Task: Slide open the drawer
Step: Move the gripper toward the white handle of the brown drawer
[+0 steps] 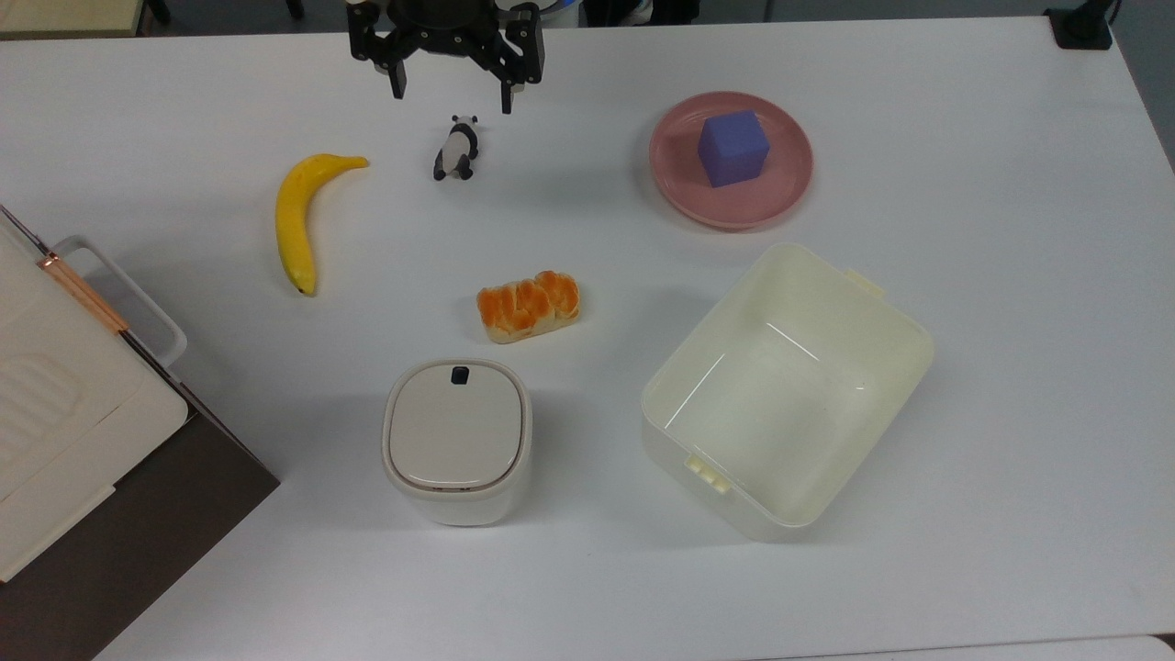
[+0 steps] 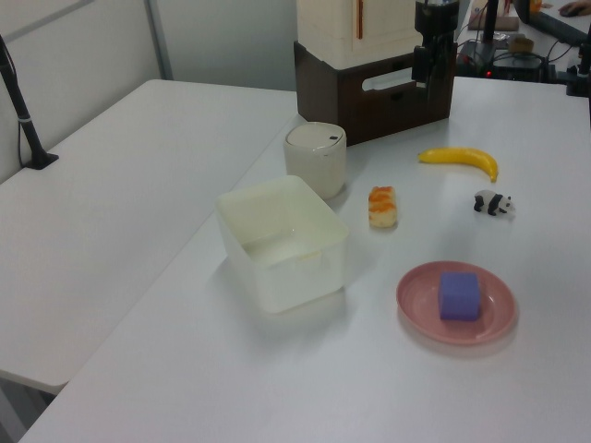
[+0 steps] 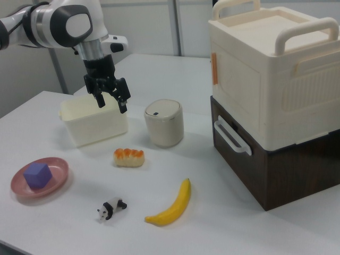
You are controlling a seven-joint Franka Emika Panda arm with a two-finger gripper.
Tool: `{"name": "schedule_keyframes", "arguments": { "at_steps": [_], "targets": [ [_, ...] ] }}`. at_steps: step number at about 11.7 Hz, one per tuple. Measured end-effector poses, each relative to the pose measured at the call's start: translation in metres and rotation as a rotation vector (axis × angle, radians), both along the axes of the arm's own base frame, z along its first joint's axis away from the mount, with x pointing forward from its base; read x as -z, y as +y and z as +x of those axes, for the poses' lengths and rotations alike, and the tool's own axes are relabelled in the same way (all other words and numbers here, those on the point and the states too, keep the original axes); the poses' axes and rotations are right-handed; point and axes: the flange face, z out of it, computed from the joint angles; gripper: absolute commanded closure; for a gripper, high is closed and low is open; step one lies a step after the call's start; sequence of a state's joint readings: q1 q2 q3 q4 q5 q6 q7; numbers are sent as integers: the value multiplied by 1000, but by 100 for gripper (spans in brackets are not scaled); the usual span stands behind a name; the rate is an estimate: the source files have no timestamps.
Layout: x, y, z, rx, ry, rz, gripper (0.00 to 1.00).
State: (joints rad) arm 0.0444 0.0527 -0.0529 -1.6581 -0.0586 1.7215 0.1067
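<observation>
nothing is held by the wide-open gripper [image 3: 111, 99], which should be lined up squarely around the handle [image 3: 231, 136] before the drawer [image 3: 276, 170] is pulled straight out.

Three fixed cameras covering one white table [image 1: 964, 138]

The top view is looking straight down; the left view is looking along the table toward the dark drawer cabinet [image 2: 374, 97]; the right view is sitting low and nearer, facing back. All are sharing the banana [image 1: 298, 216] [image 2: 460, 159] [image 3: 172, 204].
</observation>
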Motion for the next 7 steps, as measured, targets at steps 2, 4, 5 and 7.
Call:
{"name": "schedule_keyframes", "arguments": {
  "at_steps": [2,4,5,7],
  "targets": [
    [0,0,0,-31,2,0,0],
    [0,0,0,-114,7,-1,0],
    [0,0,0,-172,13,-2,0],
    [3,0,-4,-332,56,3,0]
  ]
}}
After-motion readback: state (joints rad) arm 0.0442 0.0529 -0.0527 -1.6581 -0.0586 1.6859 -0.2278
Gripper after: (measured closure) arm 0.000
